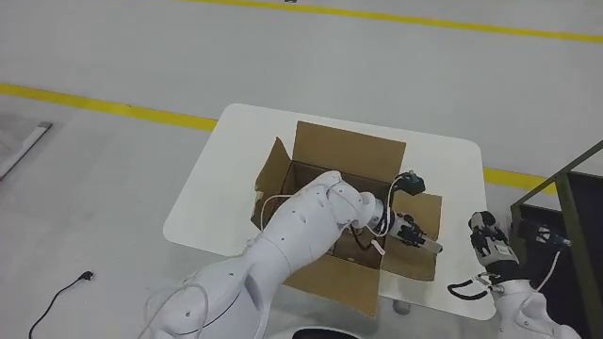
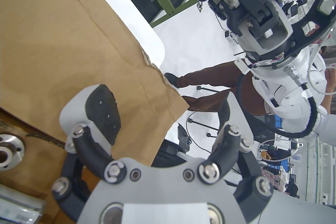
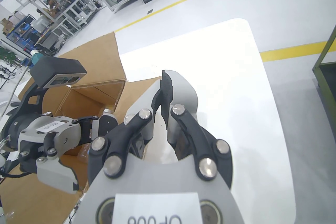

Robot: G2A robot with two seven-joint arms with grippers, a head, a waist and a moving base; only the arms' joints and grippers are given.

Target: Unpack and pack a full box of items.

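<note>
An open cardboard box (image 1: 344, 174) stands on the white table (image 1: 236, 169), its flaps folded outward. My left gripper (image 1: 417, 236) hangs over the box's right-hand flap (image 2: 65, 38), open, with nothing between its wide-apart fingers (image 2: 103, 112). My right gripper (image 1: 484, 230) is beside the box, over the table's right edge. In its own wrist view the right gripper (image 3: 164, 93) is shut and empty above the bare table (image 3: 223, 78). That view also has the left gripper (image 3: 60, 141) at the box (image 3: 92, 72). A packaged item (image 2: 18, 209) lies partly hidden in the box.
A green-framed rack (image 1: 575, 198) stands close off the table's right side, just beyond my right arm. The tabletop to the left of and behind the box is bare. Yellow lines cross the floor behind the table.
</note>
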